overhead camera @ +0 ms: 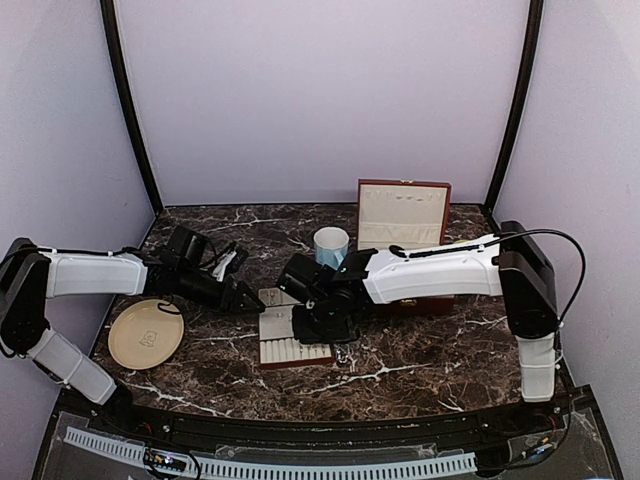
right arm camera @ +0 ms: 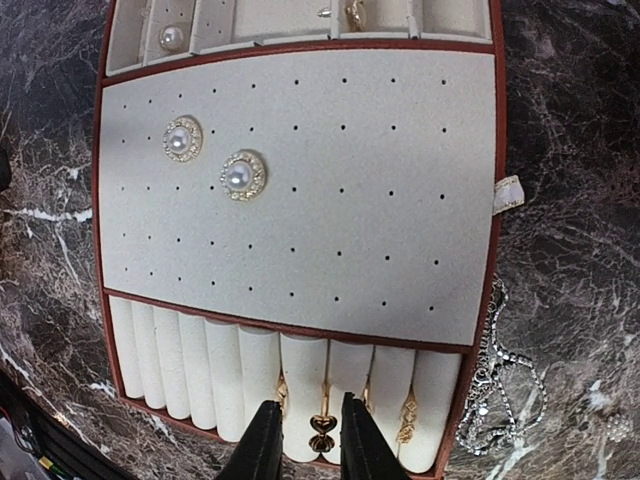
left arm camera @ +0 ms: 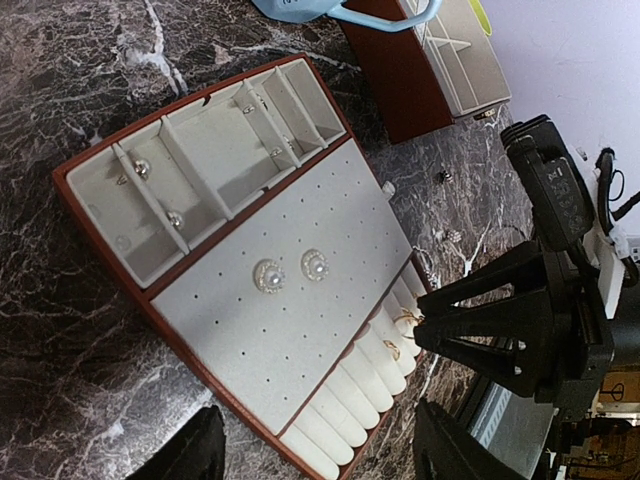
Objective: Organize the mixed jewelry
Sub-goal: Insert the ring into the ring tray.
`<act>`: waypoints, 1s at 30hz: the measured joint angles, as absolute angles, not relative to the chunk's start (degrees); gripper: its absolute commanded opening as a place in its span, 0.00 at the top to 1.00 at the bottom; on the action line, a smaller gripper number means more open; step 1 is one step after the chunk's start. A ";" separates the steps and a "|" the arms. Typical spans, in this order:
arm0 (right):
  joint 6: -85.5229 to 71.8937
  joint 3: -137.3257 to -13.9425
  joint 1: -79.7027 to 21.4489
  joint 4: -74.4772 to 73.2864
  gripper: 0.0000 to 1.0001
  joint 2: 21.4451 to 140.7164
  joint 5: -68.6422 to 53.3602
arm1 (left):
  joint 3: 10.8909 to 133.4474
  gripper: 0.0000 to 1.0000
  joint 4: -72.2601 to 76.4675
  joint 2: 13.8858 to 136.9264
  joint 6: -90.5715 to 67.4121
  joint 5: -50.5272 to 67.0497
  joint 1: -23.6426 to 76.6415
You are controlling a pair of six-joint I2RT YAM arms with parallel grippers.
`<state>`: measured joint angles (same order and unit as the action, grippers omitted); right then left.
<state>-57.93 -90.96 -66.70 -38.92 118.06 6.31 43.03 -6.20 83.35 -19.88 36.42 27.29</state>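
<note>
2 studs [right arm camera: 182, 139] at tray's [right arm camera: 400, 200] 10 o'clock, 4 rings [right arm camera: 322, 432] at 6, 1 chain [right arm camera: 500, 385] at 4 — marble table [right arm camera: 570, 150], lilac walls [overhead camera: 320, 90]. left gripper [left arm camera: 320, 415] apart, right gripper [right arm camera: 308, 440] barely apart.

Robot lab booth: plain lilac walls [overhead camera: 320, 100], marble-patterned tabletop [overhead camera: 420, 365].

Dark marble table [overhead camera: 400, 372], slotted tray [overhead camera: 285, 351], open box [overhead camera: 403, 212], cup [overhead camera: 331, 243], plate [overhead camera: 145, 336], silvery chain [right arm camera: 490, 368]

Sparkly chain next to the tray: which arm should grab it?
Probably the right one. The right claw hangs over the ring rolls, close beside the chain; the left claw hovers across the tray.
</note>
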 measured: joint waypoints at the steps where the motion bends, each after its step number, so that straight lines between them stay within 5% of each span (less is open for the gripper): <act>1: -57.91 -90.96 -66.70 -39.03 0.79 118.06 6.28 | 43.03 0.33 -6.22 83.35 -19.88 36.42 27.29; 30: -56.99 -91.18 -67.77 -41.69 0.94 117.97 9.08 | 43.03 0.33 -6.55 83.37 -19.68 36.42 27.29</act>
<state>-56.99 -91.18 -67.77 -41.69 117.97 9.08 43.03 -6.55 83.37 -19.68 36.42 27.29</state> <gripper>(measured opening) 0.063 0.665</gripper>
